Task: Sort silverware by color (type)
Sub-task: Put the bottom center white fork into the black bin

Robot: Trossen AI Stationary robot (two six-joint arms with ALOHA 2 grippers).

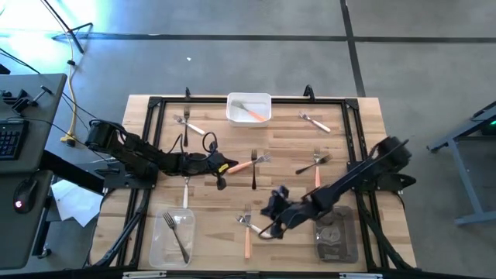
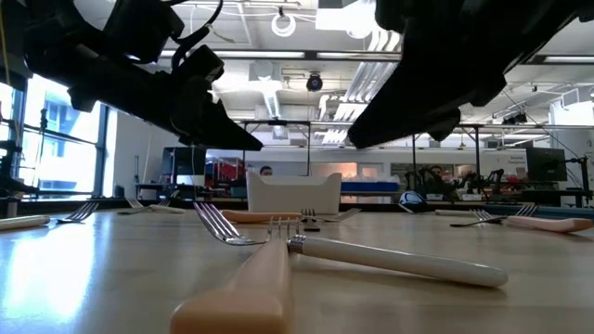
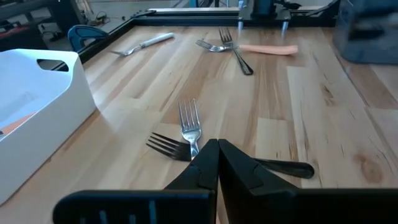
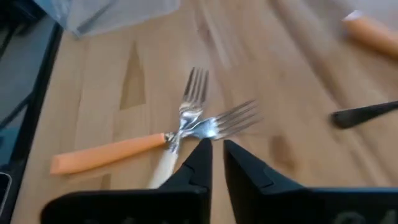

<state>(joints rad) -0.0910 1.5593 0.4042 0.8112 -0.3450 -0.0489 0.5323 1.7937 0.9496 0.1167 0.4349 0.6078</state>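
Observation:
Forks with orange, white or dark handles lie scattered on the wooden table [image 1: 209, 201]. My left gripper [image 1: 223, 167] [image 3: 217, 152] is shut and low over an orange-handled fork [image 1: 242, 164], whose metal head [image 3: 189, 127] sticks out past the fingertips and lies across a dark fork [image 3: 283, 167]. My right gripper [image 1: 266, 226] [image 4: 216, 149] hangs just above two crossed forks, one orange-handled [image 4: 106, 154] and one white-handled [image 4: 163, 168]. Its fingers stand a narrow gap apart with nothing between them. My left gripper has its shut fingertips [image 3: 208, 155] over the handle end of the orange-handled fork, coming in low from the table's left. The fingers do not touch the handle.
A white tray [image 1: 249, 99] at the far middle holds an orange fork. A clear tray [image 1: 159, 248] at the near left holds a metal fork. A dark tray [image 1: 335, 249] stands at the near right. More forks lie at the far left [image 1: 188, 124], far right [image 1: 314, 120] and right of centre [image 1: 316, 164].

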